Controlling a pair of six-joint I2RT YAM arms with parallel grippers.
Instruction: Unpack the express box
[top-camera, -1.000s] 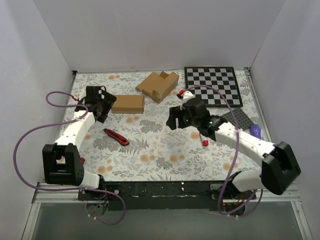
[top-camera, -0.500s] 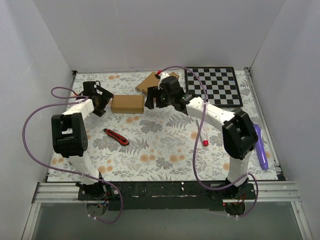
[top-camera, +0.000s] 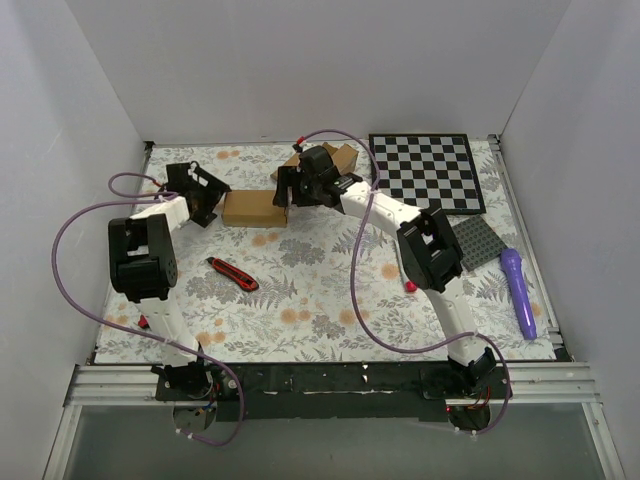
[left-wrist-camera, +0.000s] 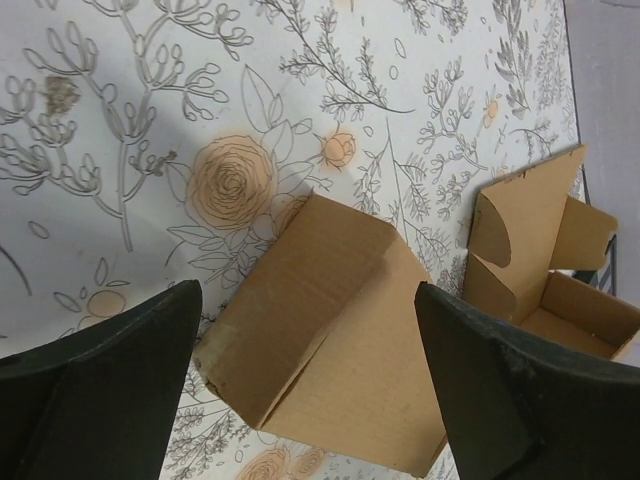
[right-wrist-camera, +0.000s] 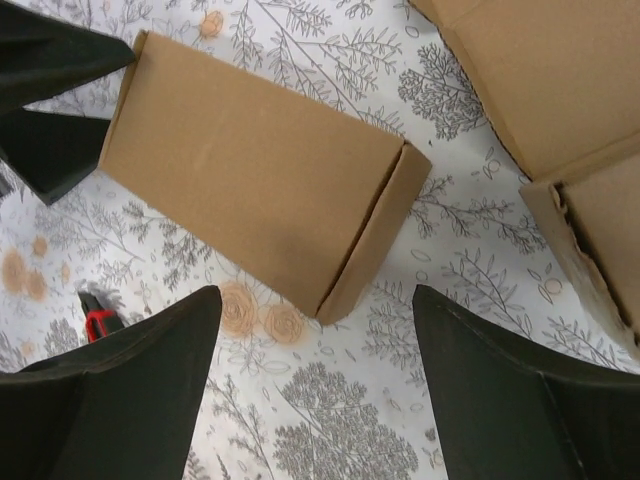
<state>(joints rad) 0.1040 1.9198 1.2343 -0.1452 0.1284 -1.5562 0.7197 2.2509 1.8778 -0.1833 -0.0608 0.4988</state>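
The express box (top-camera: 253, 208) is a small flat brown carton lying closed on the flowered cloth at the back left. My left gripper (top-camera: 213, 196) is open at its left end. In the left wrist view the box (left-wrist-camera: 330, 340) lies between and just beyond the spread fingers (left-wrist-camera: 110, 390), untouched. My right gripper (top-camera: 284, 194) is open at the box's right end. In the right wrist view the box (right-wrist-camera: 260, 170) lies just ahead of the spread fingers (right-wrist-camera: 530, 390), and its near corner points at the gap. The left gripper's fingers (right-wrist-camera: 50, 60) show beyond the box's far end.
A larger notched cardboard box (top-camera: 343, 157) stands behind the right gripper, also in the wrist views (left-wrist-camera: 545, 270) (right-wrist-camera: 540, 70). A red utility knife (top-camera: 232, 273) lies at mid-left. A chessboard (top-camera: 428, 172), a grey plate (top-camera: 478, 238), a purple tool (top-camera: 518, 290) and a small red piece (top-camera: 410, 286) lie at the right.
My right arm has swung from the middle right across to the box's right end. My left arm has folded in; its gripper stays at the box's left end.
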